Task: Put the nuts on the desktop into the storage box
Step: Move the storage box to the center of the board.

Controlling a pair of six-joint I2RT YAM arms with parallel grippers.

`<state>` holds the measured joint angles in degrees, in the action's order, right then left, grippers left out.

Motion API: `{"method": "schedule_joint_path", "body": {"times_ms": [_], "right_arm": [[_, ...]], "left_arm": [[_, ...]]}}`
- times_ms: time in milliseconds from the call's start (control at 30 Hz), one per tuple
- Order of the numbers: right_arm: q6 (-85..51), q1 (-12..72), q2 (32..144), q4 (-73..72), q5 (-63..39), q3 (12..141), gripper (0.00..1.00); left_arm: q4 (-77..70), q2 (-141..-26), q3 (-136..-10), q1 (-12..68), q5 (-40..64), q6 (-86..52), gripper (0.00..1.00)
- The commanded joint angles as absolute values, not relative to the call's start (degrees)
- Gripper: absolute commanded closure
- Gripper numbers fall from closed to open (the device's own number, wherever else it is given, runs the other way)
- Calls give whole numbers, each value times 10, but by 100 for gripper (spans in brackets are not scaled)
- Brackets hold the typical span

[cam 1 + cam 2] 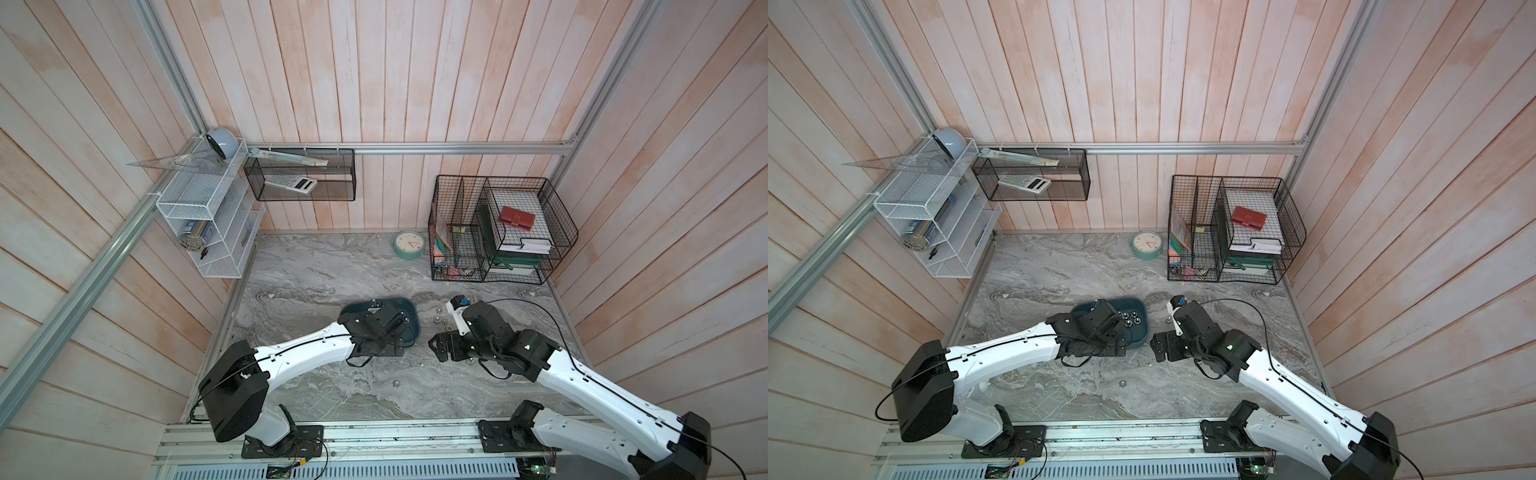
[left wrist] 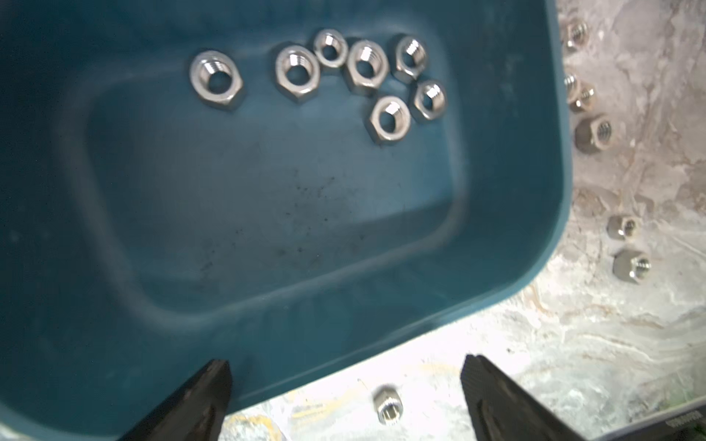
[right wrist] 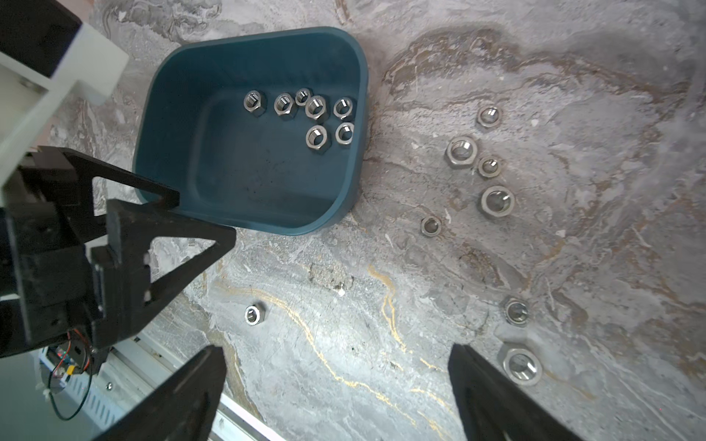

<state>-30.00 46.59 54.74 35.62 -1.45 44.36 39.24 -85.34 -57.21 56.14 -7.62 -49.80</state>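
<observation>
- Nuts (image 3: 316, 108), tiny shiny silver metal hexagons with dark centre holes: we counted seven lying flat inside the storage box (image 3: 248, 183), the shallow dark teal-blue plastic tub with rounded corners, all bunched toward one end of its floor.
- Outside it, we saw eight more loose on the desktop (image 3: 382, 290), the flat grey marble-patterned tabletop with tan veins. Five straggled in a line near the tub's short wall and two sat further along.
- One lone nut (image 3: 255, 314) lay by itself off the tub's long side.
- Over to the left gripper (image 2: 345, 364), black and two-fingered: it hung above the tub's near rim, jaws spread wide and nothing between them. One fingertip showed over the tub wall, the other over bare marble.
- The right gripper (image 3: 336, 350) hovered over open marble, jaws just as wide, nothing held. We spotted a big nut (image 3: 522, 365) just beside one of its fingers in the wrist view.
- In both top views, the left arm's wrist covered much of the tub.
- Back by the wall stood a round mint-green clock (image 1: 408, 245) and a black wire basket (image 1: 503, 232), well apart from the tub.
</observation>
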Motion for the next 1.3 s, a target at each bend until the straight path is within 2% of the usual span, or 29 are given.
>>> {"method": "schedule_joint_path", "body": {"times_ms": [0,133,467,600,667,1000,1267], "right_arm": [[-303,476,533,359,-23,436,2],[-310,478,512,363,-20,422,2],[-314,479,492,374,-13,414,2],[-316,479,489,374,-4,410,2],[-319,479,485,375,-2,407,2],[-318,479,446,398,23,392,2],[-314,479,428,411,28,388,2]], "left_arm": [[400,-840,-556,611,-106,-544,2],[419,-849,-562,642,-131,-562,2],[444,-851,-602,653,-151,-555,3],[468,-863,-623,677,-159,-557,9],[474,-865,-628,688,-159,-561,18],[421,-881,-585,707,-119,-592,47],[402,-901,-548,698,-127,-593,47]]}}
